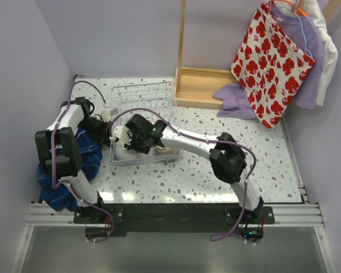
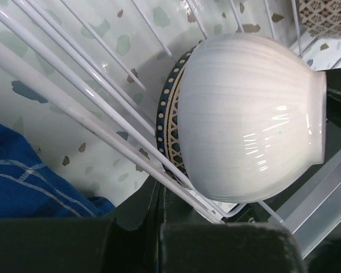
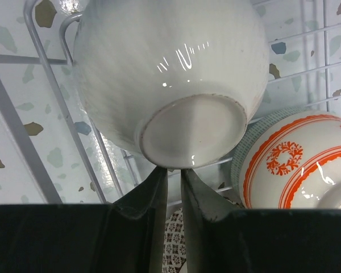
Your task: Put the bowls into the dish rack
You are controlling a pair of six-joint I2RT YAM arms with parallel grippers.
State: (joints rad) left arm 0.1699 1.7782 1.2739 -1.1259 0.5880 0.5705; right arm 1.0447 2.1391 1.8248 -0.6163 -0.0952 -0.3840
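Observation:
The clear wire dish rack (image 1: 142, 91) stands at the left of the table. A white bowl (image 1: 122, 151) lies on its side in the rack's near left corner, large in both wrist views (image 2: 250, 114) (image 3: 170, 74). A net-patterned bowl (image 2: 169, 125) stands behind it. A red-patterned bowl (image 3: 295, 165) and a brown patterned bowl (image 1: 167, 152) sit beside it in the rack. My right gripper (image 3: 174, 170) is inside the rack, its jaws a narrow gap apart and empty, tips at the white bowl's foot. My left gripper (image 2: 159, 185) is shut, its tips against the rack's left rim wire (image 2: 102, 122).
A blue cloth (image 1: 74, 165) lies left of the rack under the left arm. A shallow wooden box (image 1: 202, 85) stands at the back, with purple cloth (image 1: 236, 102) beside it. A red-flowered bag (image 1: 273, 62) and clothes hang at the back right.

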